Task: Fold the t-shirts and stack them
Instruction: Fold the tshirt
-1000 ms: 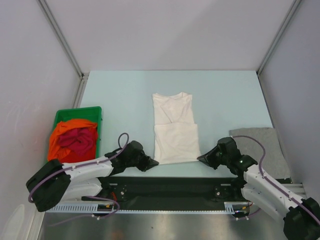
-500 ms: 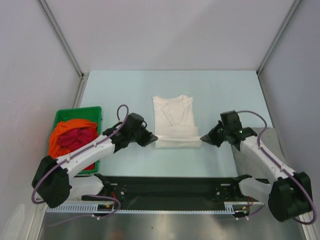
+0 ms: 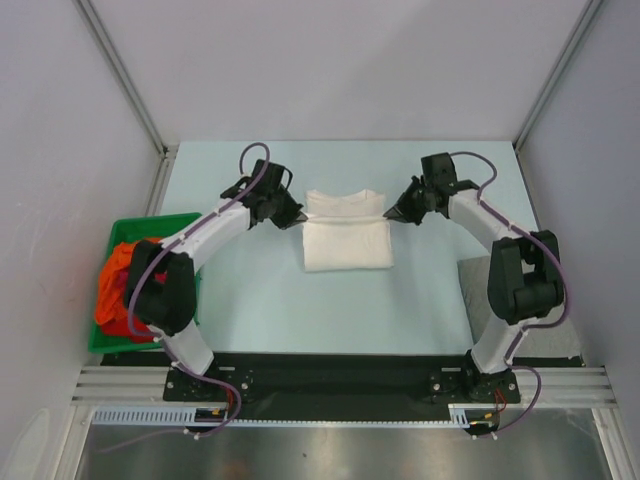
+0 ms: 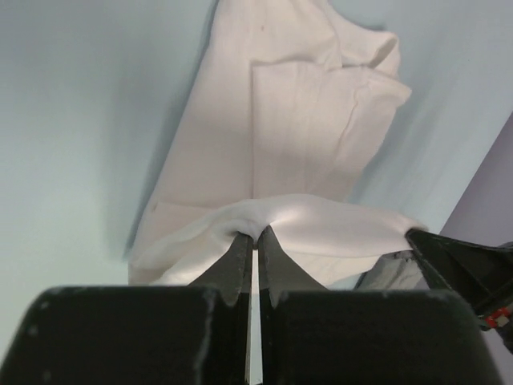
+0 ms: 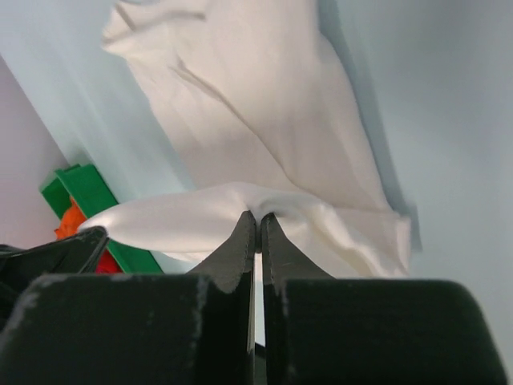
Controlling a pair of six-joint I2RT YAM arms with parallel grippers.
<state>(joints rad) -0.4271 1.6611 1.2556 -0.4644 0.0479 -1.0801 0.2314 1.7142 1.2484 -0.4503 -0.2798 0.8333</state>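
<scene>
The white t-shirt (image 3: 346, 238) lies mid-table, its bottom half folded up over its top half. My left gripper (image 3: 299, 219) is shut on the folded edge's left corner, and my right gripper (image 3: 387, 218) is shut on the right corner. In the left wrist view the pinched white t-shirt (image 4: 276, 128) bunches at my left gripper (image 4: 256, 234). The right wrist view shows the white t-shirt (image 5: 240, 104) gathered at my right gripper (image 5: 258, 215). A grey t-shirt (image 3: 520, 300) lies flat at the right. Orange and dark red t-shirts (image 3: 125, 285) sit in the bin.
A green plastic bin (image 3: 150, 228) stands at the table's left edge, partly behind the left arm. White enclosure walls with metal corner posts (image 3: 125, 75) surround the light blue table (image 3: 250, 290). The black base rail (image 3: 330, 380) runs along the near edge.
Both grippers have carried the white t-shirt's bottom edge from the near side up toward the collar, folding it in half. Both arms now stretch far across the table.
</scene>
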